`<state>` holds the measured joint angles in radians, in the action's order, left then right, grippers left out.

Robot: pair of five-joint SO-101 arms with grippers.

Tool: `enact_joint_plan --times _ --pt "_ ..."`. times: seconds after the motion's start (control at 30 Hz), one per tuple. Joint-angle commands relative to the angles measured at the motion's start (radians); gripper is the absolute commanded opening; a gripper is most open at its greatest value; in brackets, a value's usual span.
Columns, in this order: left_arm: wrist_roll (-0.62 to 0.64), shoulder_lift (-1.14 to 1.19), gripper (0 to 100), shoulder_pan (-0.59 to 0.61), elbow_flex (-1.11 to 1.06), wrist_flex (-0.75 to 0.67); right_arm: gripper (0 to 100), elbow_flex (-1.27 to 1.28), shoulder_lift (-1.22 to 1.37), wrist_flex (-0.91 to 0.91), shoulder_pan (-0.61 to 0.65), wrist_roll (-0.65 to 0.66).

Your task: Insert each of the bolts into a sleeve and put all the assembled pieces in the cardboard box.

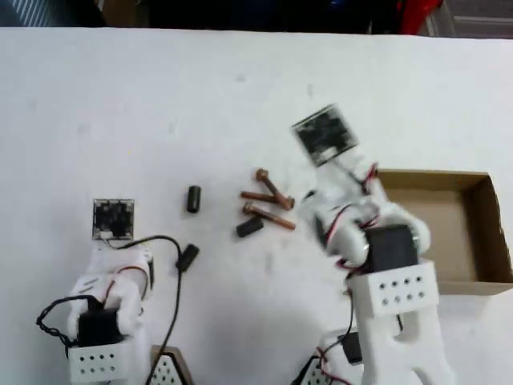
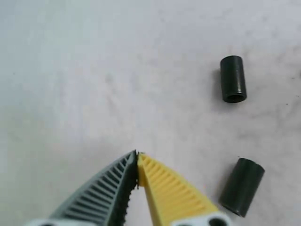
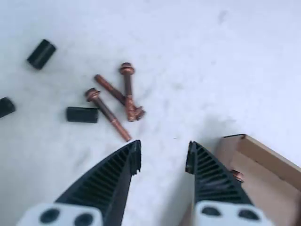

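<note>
High view: fixed overhead, looking straight down on the table, arm bases at the near edge. Left wrist view: low, close over the tabletop, looking past the left gripper at two sleeves. Right wrist view: higher up, facing left over the bolts, cardboard box corner alongside. Both wrist views share those two sleeves; high view covers all.

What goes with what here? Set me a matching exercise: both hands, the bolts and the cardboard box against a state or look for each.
Things:
1. left hand
2. right hand
3. bolts
4. cardboard box

States:
a. lying loose in a cluster
b. shut, holding nothing
c. brown, open on top
d. open, holding nothing

Pairs: 1-b, 2-d, 3-a, 4-c.
</note>
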<state>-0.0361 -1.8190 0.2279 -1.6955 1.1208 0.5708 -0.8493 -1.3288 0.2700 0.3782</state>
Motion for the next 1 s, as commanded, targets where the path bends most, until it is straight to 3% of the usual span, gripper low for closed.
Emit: enact_joint_plan --times 0.0,0.2,0.43,0.5,0.63,0.87,0.97 --pt "-0.009 -0.008 2 0.093 0.002 0.008 13.8 -0.040 0.001 -0.027 0.193 -0.104" --pt "-0.009 -0.008 2 0.154 0.002 0.025 13.8 -0.041 0.179 -0.019 0.312 -0.272" --pt "-0.009 -0.008 2 0.160 0.002 0.023 13.8 -0.048 0.438 0.127 0.375 -0.256" --pt "-0.009 -0.008 2 0.194 0.002 0.020 13.8 -0.048 0.487 0.156 0.404 -0.313" --pt "-0.009 -0.008 2 0.262 0.002 0.020 13.8 -0.048 0.527 0.166 0.475 -0.423" --pt "-0.009 -0.008 2 0.315 0.002 0.025 13.8 -0.051 0.536 0.183 0.559 -0.436" --pt "-0.009 -0.008 2 0.338 0.002 0.026 13.8 -0.051 0.538 0.226 0.562 -0.563"
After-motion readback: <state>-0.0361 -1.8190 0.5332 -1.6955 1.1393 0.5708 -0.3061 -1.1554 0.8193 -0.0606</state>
